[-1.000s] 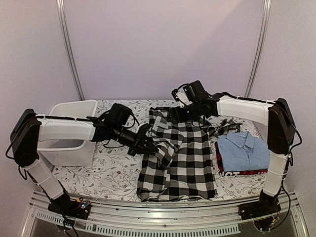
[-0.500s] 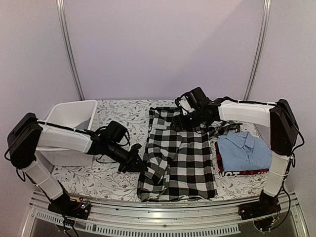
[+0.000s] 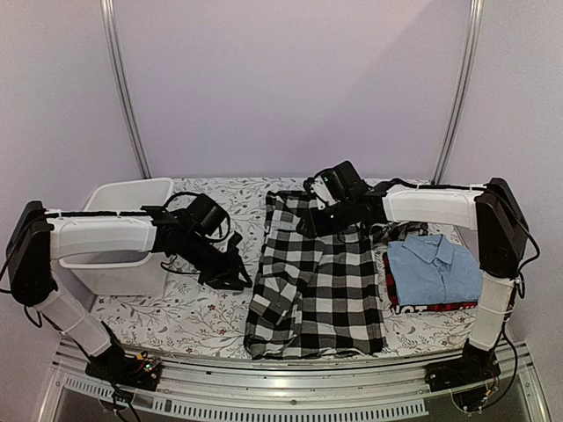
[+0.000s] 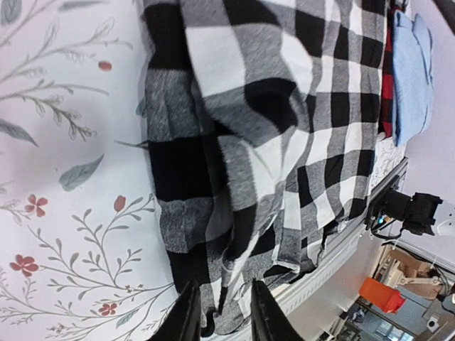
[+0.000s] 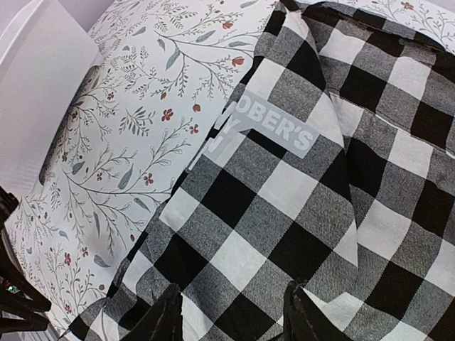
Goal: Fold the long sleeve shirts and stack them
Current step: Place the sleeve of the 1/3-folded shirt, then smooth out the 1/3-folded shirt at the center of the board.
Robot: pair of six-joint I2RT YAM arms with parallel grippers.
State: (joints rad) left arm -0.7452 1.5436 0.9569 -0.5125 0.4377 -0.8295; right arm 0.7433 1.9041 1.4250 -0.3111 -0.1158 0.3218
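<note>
the long sleeve shirts lie on the floral worktop; we see the large black-and-white checked shirt spread out in the middle, its hem toward the near edge and a rumpled fold running down its left side; just beside it on the right, the light blue shirt sits folded on top of the red-and-black shirt, of which only the edges show; a white tub stands at the far left, well apart from the cloth.

the left end effector hangs over the worktop just beside the checked shirt's left edge; its fingers stand a little apart, with a narrow gap and nothing pinched between them.

the right end effector is over the far part of the checked shirt, near the white lettering on its light grey band; its fingers are spread wider than the left ones, and we see no cloth gripped between them; whether the tips touch the fabric we cannot tell.
</note>
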